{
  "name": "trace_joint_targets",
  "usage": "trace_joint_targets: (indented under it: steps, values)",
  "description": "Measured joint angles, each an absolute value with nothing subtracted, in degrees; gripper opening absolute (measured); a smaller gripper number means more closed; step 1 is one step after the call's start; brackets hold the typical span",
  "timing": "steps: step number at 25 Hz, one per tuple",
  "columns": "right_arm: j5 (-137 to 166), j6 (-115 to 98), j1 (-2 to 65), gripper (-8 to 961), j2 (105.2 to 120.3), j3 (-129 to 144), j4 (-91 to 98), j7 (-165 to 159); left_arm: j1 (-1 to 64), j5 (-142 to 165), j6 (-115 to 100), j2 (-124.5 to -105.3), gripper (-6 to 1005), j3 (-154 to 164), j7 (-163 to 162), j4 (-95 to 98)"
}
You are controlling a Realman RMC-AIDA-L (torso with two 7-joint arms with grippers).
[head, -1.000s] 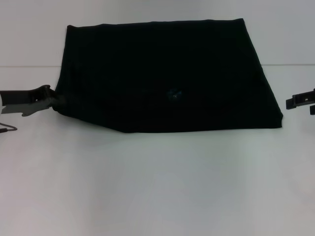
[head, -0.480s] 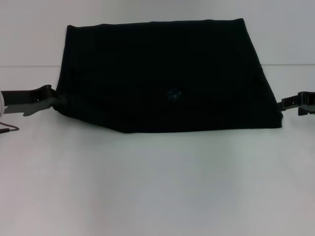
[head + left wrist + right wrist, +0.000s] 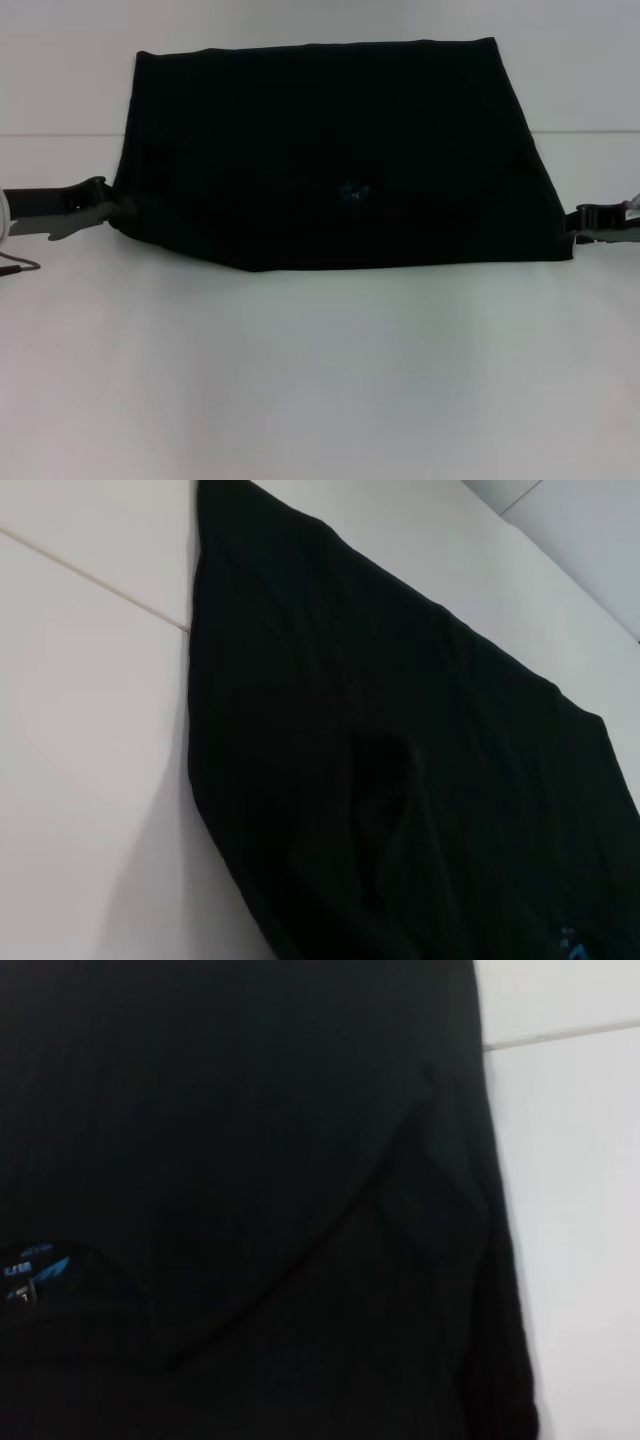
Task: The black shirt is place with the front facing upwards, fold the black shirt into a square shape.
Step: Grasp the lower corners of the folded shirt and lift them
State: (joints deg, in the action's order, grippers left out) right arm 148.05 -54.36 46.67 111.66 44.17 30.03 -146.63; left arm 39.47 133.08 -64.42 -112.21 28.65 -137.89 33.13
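The black shirt [image 3: 330,150] lies folded flat on the white table [image 3: 320,370], with only its small blue neck label [image 3: 352,190] showing; the lettering is hidden. My left gripper [image 3: 112,208] is low at the shirt's near left corner, where the cloth bunches into it. My right gripper [image 3: 578,222] is low at the shirt's near right corner, touching its edge. The left wrist view shows the shirt [image 3: 400,760] close up, with a fold in the cloth. The right wrist view shows the shirt [image 3: 250,1160] and the label [image 3: 35,1275].
A table seam [image 3: 60,135] runs across behind the shirt's middle. A thin cable [image 3: 15,266] lies by the left arm. White table surface stretches in front of the shirt.
My right gripper has moved down to the shirt's near right corner. The left gripper has stayed at the left corner.
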Motion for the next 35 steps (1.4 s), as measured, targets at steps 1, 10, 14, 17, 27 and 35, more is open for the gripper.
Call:
trace_joint_targets:
  steps: [1,10,14,17,27,35]
  values:
    - [148.1,-53.6,46.7,460,111.90,44.6,29.8,-146.6,39.5,133.1,-64.4,-112.26,17,28.6,-137.9,33.1]
    - [148.2,-50.6,46.8,386,112.61,46.0,28.8,-147.2,39.4,133.1,-64.4,-112.43,20,28.6,-137.9,33.1]
    - [148.2,-48.7,46.8,385,113.62,46.2,28.7,-146.8,39.3,133.1,-64.0,-112.52,21,28.6,-137.9,33.1]
    - [148.2,-48.2,46.9,384,114.09,46.7,28.4,-146.6,39.3,133.1,-63.8,-112.60,23,28.5,-137.6,33.1]
    - [147.6,-49.3,47.4,311,113.72,47.5,28.2,-147.0,39.3,133.1,-63.8,-112.63,26,28.6,-137.4,33.1]
    - [147.6,-50.0,47.3,105,113.55,47.4,28.7,-147.1,39.3,133.1,-64.3,-112.67,29,28.4,-137.4,33.1]
